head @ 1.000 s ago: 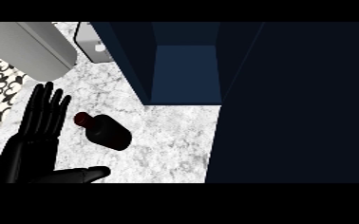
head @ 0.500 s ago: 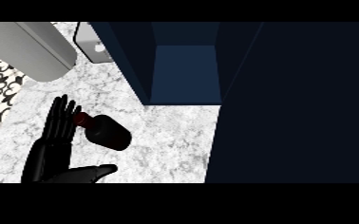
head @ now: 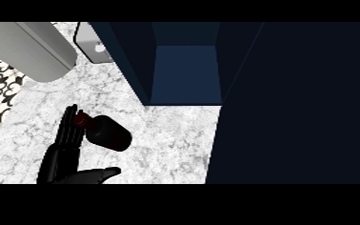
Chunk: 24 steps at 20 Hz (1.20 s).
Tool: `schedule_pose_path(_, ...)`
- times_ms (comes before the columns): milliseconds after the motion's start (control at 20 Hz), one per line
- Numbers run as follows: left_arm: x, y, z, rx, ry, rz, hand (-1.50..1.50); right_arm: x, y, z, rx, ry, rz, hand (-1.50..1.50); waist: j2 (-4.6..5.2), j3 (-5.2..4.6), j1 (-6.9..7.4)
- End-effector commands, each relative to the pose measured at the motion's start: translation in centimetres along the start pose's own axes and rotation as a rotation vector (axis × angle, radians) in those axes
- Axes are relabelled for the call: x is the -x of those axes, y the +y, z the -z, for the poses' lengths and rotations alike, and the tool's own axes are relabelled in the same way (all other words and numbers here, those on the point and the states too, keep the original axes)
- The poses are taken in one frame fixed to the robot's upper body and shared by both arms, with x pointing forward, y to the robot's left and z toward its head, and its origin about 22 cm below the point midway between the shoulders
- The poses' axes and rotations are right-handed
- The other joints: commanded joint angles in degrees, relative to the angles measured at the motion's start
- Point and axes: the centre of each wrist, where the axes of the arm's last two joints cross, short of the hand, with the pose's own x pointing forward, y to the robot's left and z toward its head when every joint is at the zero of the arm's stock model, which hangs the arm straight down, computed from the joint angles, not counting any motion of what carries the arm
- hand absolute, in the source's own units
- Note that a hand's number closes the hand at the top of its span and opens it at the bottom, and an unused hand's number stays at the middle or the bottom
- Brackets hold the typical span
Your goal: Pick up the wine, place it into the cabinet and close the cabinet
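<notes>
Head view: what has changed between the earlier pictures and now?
The hand moved right across the counter to the wine; its straight fingers now lie against the neck, not yet curled round it. The wine lies where it was. The cabinet is open as before.

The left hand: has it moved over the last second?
Yes. The left hand has shifted rightward across the counter toward the wine bottle, which lies where it was; the straight fingers now sit against its neck.
</notes>
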Motion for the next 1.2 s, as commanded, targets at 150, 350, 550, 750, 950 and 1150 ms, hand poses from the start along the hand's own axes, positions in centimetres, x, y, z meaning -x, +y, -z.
schedule_pose_path(150,2.7,0.5,-0.5,-0.011,0.03,-0.011,-1.5,-1.1,0.7,-2.9,-0.068,-0.005,0.046,-1.5,-0.03,-0.01,0.1)
schedule_pose_path(350,5.0,1.2,0.6,-0.014,0.072,-0.011,-1.5,-1.6,0.7,-4.1,-0.057,-0.004,0.037,-1.5,-0.08,-0.04,-0.36)
schedule_pose_path(550,6.5,2.9,2.3,-0.007,0.073,-0.056,-1.5,-1.4,0.3,-1.7,-0.055,-0.032,0.035,-1.5,0.08,-0.03,-0.12)
schedule_pose_path(750,8.6,2.5,-0.4,-0.027,0.083,-0.113,-1.5,-1.8,0.6,-2.6,-0.049,-0.002,0.044,-1.5,-0.04,-0.04,-0.12)
schedule_pose_path(950,8.8,1.7,1.1,0.019,0.091,-0.108,-1.5,-2.4,1.2,-3.0,-0.066,-0.004,0.053,-1.5,-0.14,-0.05,-0.24)
schedule_pose_path(1150,9.1,1.3,4.4,0.021,0.071,-0.106,-1.5,-1.7,0.6,-1.7,-0.043,-0.007,0.04,-1.5,0.03,-0.04,-0.21)
